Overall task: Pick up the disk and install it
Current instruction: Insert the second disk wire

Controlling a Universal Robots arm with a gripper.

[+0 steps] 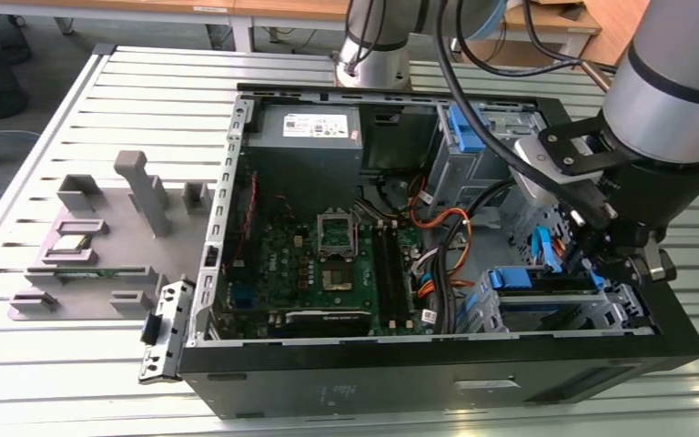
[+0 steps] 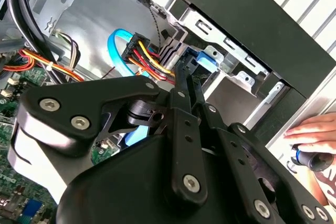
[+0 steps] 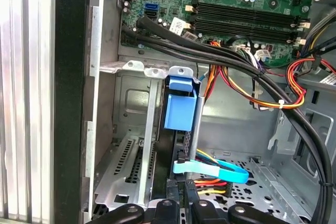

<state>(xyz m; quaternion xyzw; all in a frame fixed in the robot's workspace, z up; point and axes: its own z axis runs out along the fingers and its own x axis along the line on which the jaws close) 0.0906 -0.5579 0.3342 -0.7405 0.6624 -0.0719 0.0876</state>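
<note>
The gripper is low inside the open computer case, at the drive cage on the exterior view's right; its fingers are nearly closed. In the first wrist view the disk stands on edge in a cage slot, beside the motherboard.

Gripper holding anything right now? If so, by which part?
Most likely yes, but by which part cannot be told. The gripper reaches down at the disk standing on edge in the drive cage, but the contact between fingers and disk is hidden in both wrist views.
</note>
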